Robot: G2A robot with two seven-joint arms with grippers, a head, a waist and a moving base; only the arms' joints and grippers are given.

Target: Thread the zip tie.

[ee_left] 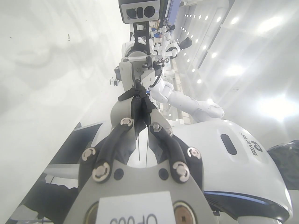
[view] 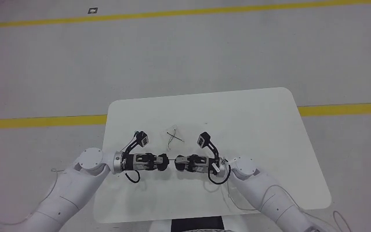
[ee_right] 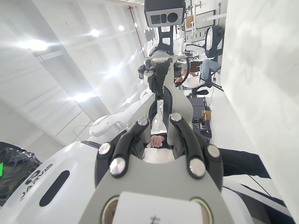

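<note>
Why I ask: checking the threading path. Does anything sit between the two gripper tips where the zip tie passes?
Nothing visible does. The left gripper and right gripper face each other tip to tip, with just the zip tie in the gap. Loose ties lie on the table, off that line.

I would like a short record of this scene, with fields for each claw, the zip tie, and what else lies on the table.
left claw: shut on the zip tie, above the table
right claw: shut, tip to tip with the left claw; its hold on the zip tie cannot be told
zip tie: thin black strands run back through the left claw
table: white, rounded corners
loose ties: thin, black, crossed, lying beyond both claws, untouched
</note>
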